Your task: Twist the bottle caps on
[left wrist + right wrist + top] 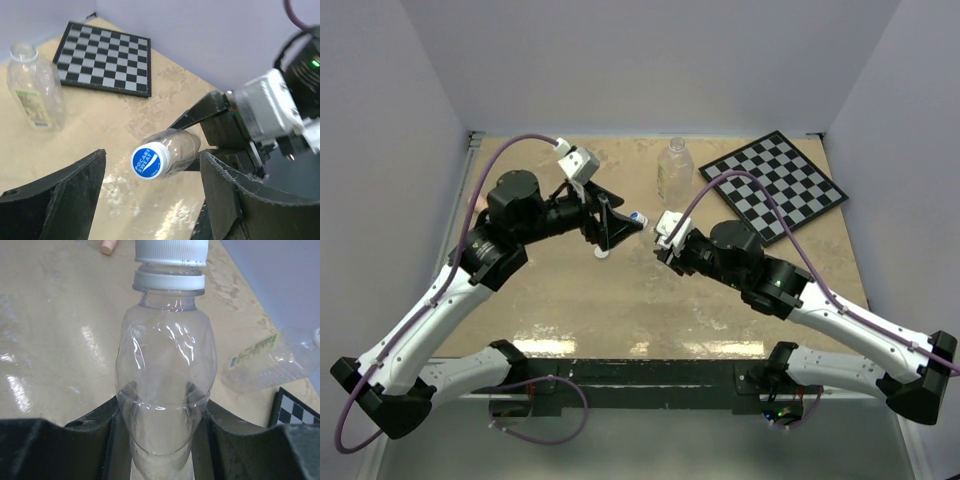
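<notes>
Cap: the blue cap (150, 161) sits on the neck of the small bottle (166, 390), above a white collar ring. How tightly it is threaded cannot be told.
Bottle position: it is held off the desk (570, 300) near mid-field, between the two arms.
Bottle axis: the long axis lies roughly level, base toward the right arm and capped end toward the left arm.
Right end effector (161, 407): it is pinching the small bottle's lower body, one finger on each side.
Left end effector (152, 154): the fingers are spread wide and hold nothing. In its wrist view the cap faces it squarely, centred in the gap.
Deciding relation: the cap lies straight ahead of the left end effector, on the bottle's axis. Whether it is already between the fingertips or just beyond them cannot be told.
Nearer arm: the left is free and faces the cap, so the closing and twisting judged to come next falls to it.
Risk: an off-centre closure could push the neck sideways in the right arm's hold.
Large bottle (35, 90): it stands upright and uncapped near the checkerboard (105, 57), well apart.
Pink stick (107, 246): it lies on the desk beyond the cap.
</notes>
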`<state>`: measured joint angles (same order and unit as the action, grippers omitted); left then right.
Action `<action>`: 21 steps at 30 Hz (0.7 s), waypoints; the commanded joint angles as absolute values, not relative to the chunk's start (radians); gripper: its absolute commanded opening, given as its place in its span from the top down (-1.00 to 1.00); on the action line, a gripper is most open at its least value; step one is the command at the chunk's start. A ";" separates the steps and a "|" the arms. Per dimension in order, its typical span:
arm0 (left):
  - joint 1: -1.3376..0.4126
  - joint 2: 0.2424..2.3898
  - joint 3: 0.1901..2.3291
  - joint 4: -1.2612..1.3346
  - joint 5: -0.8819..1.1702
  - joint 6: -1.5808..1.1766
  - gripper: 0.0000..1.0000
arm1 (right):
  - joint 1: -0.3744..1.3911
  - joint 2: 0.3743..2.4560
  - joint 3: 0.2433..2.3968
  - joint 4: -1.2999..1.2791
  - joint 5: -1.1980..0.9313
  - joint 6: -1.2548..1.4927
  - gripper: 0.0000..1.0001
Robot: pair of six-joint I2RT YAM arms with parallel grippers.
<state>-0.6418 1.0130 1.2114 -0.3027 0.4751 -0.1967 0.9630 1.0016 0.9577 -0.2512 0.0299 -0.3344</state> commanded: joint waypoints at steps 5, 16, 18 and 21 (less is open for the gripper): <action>-0.641 1.091 1.236 -0.296 0.345 -0.659 -0.44 | 0.983 0.971 0.939 -0.149 0.218 -0.360 1.00; -0.641 1.137 1.241 -0.215 0.417 -0.744 -0.30 | 1.005 0.985 0.927 -0.141 0.252 -0.367 1.00; -0.640 1.141 1.241 -0.218 0.405 -0.742 -0.25 | 1.006 0.986 0.925 -0.138 0.252 -0.367 1.00; -0.641 1.149 1.243 -0.224 0.394 -0.736 -0.18 | 1.009 0.991 0.923 -0.141 0.255 -0.367 1.00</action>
